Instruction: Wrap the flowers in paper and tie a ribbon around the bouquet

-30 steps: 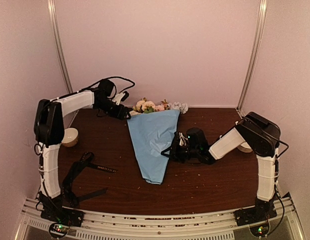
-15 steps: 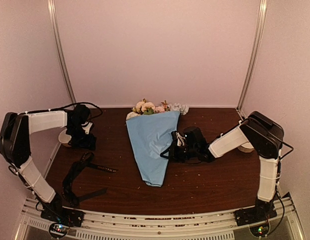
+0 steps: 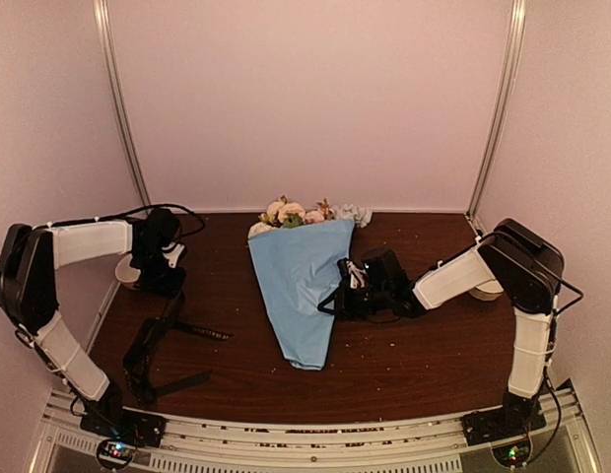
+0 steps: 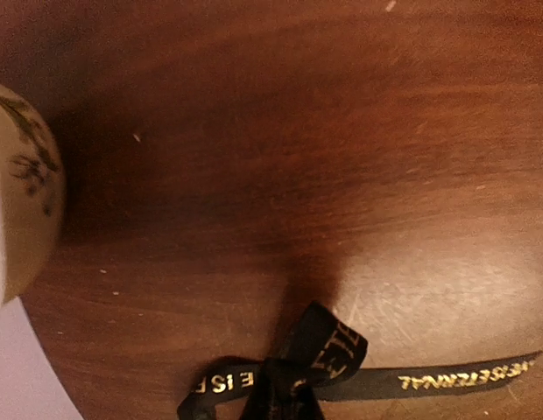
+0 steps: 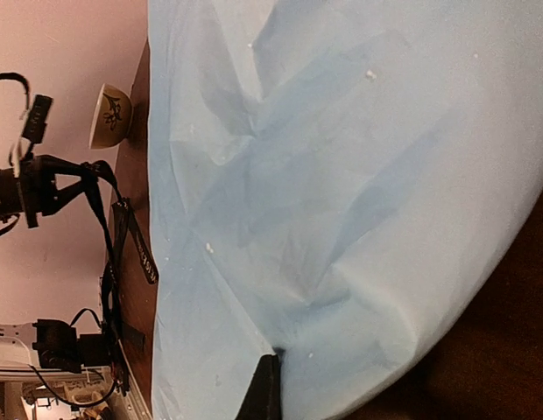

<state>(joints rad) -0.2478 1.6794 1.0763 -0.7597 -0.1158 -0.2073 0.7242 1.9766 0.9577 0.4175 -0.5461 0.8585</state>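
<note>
Over the table (image 3: 424,370), seen from above, the bouquet (image 3: 304,296) lies in the middle. Its point faces the near edge and the flowers (image 3: 298,211) stick out at the far end by the back wall (image 3: 315,99). The stems are hidden inside the paper (image 3: 286,261). A bowl (image 3: 128,271) at the left edge is half covered by the left gripper (image 3: 165,286). A pale object (image 3: 483,290) behind the right arm (image 3: 453,281) is too hidden to name. The ribbon (image 3: 148,345) trails from just under the left gripper toward the near-left corner. Bare wood lies open on both sides of the bouquet (the near-right quarter is the roomiest). The right gripper (image 3: 343,296) sits low at the bouquet's right edge, touching the paper, its jaws closed.

At the left wrist, the camera's own fingers show at the bottom edge. The ribbon (image 4: 447,381) runs along the bottom edge with a raised loop, its lower part cut off. The bowl (image 4: 17,210) is cut off at the left. This gripper is closed, and it has ribbon pinched.

At the right wrist, paper (image 5: 359,175) fills most of the frame. One dark fingertip (image 5: 264,389) shows at the bottom edge and touches the paper where creases meet. I cannot tell whether a fold is caught. Beyond the paper's edge, the ribbon (image 5: 136,254) and the bowl (image 5: 109,114) appear small.
</note>
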